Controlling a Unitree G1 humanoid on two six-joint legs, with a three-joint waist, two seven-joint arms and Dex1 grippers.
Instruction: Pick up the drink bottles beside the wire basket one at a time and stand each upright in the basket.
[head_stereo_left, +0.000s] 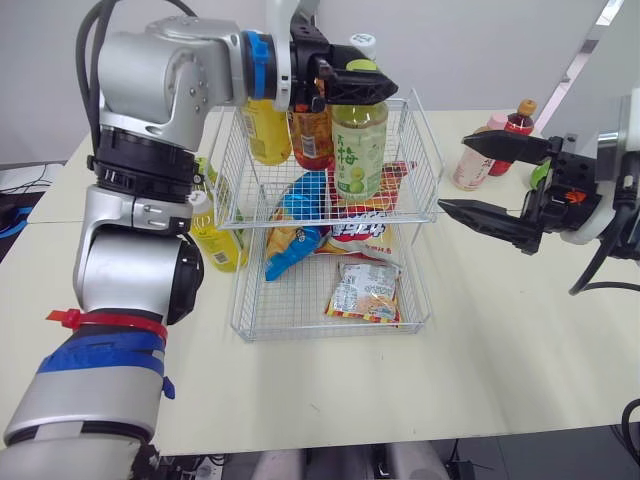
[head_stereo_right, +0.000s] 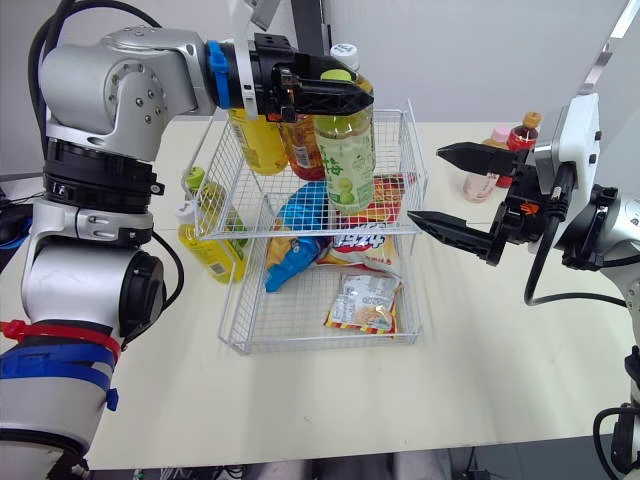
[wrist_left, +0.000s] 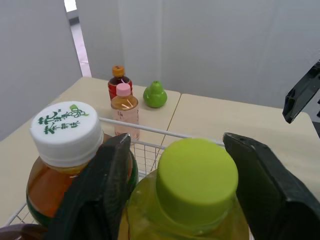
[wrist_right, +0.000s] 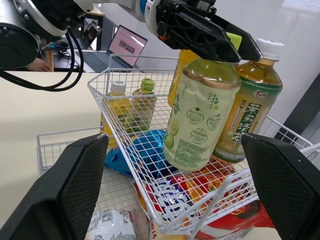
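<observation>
The left gripper's (wrist_left: 179, 145) two black fingers (wrist_left: 107, 190) are opening around the neck of a lime-capped bottle (head_stereo_left: 358, 150), standing upright inside the upper tier of the wire basket (head_stereo_left: 425, 130); its pale green label bears a large Chinese character and pictured green fruit. Just left of it in that tier stand an amber tea bottle (wrist_right: 255, 100), its cap dark, and a yellow bottle (head_stereo_left: 265, 130). Snack packets (head_stereo_left: 365, 290) lie in the lower tier. Two yellow drink bottles (head_stereo_right: 200, 235) stand on the table (head_stereo_left: 500, 340) at the basket's left. Right of the basket, the right gripper (head_stereo_right: 425, 185) hovers wide open, empty, near a pink-capped bottle (head_stereo_left: 475, 160) and a red bottle (head_stereo_left: 515, 130).
</observation>
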